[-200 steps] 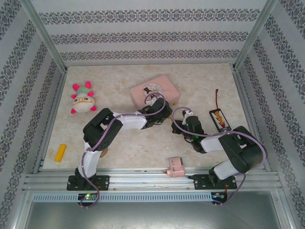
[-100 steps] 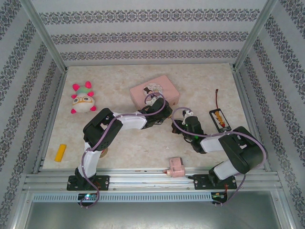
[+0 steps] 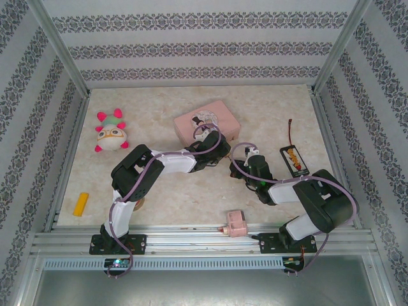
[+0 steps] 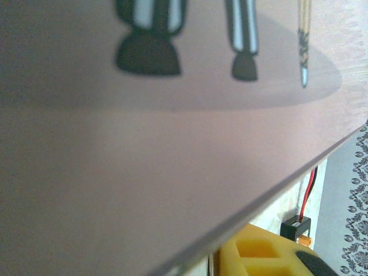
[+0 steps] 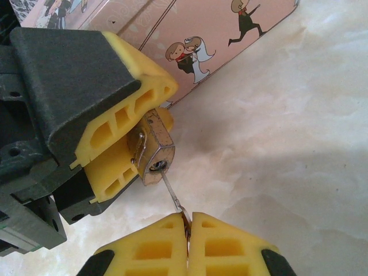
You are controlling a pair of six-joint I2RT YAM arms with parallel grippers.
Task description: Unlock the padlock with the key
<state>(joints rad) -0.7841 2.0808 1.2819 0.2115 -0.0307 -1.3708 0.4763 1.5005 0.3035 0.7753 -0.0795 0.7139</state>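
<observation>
The right gripper (image 5: pixel 187 223) was pressed shut on the key (image 5: pixel 172 194). Its two yellow fingers (image 5: pixel 230 247) met with no gap, and only the thin silver blade stuck out from between their tips. The blade ran up and to the left, and its tip sat at the keyhole in the bottom face of the padlock (image 5: pixel 155 154). How far it had gone in could not be told.

The padlock, small and brass-coloured, was held off the table (image 5: pixel 287 144) with its keyhole end tilted towards the right gripper. The left gripper (image 5: pixel 146 133) was clamped on it, one yellow finger (image 5: pixel 129 109) above the body and the other below. The shackle was hidden between them.

Just behind the padlock lay the pink tin (image 5: pixel 190 29), its lid printed with small cartoon couples. In the left wrist view that lid sat very close to the lens.

From above, the two grippers met near the middle of the table, just in front of the tin. A black board (image 3: pixel 294 160) with a red wire lay to the right. A plush toy (image 3: pixel 109 132) and a yellow block (image 3: pixel 80 204) lay well apart on the left, and a small pink block (image 3: pixel 234 224) sat at the near edge.
</observation>
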